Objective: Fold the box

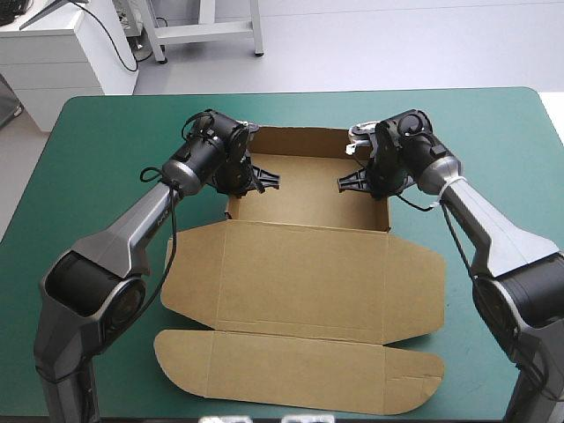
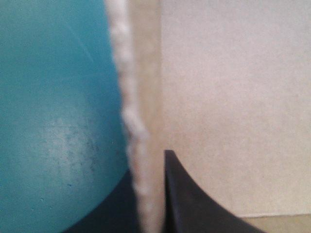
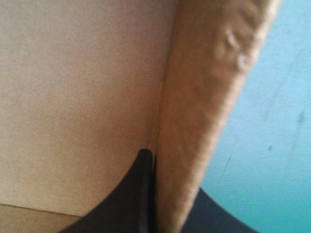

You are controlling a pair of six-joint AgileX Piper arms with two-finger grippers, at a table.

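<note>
The brown box (image 1: 304,264) lies mid-table as a part-raised sheet. Its far end forms a shallow tray with side walls up, and the wide lid panel lies flat toward the front. My left gripper (image 1: 242,179) clamps the tray's left wall, one black finger inside and one outside. In the left wrist view, my left gripper (image 2: 148,194) is shut on that wall's pale edge (image 2: 141,145). My right gripper (image 1: 374,183) pinches the tray's right wall the same way. The right wrist view has my right gripper (image 3: 163,204) shut on that wall (image 3: 204,97).
The lid's long front flap (image 1: 300,370) lies flat near the table's front edge. Rounded side flaps stick out at the lid's left (image 1: 189,273) and right (image 1: 419,291). Bare teal-green cover (image 1: 97,167) lies to both sides of the box and behind the tray.
</note>
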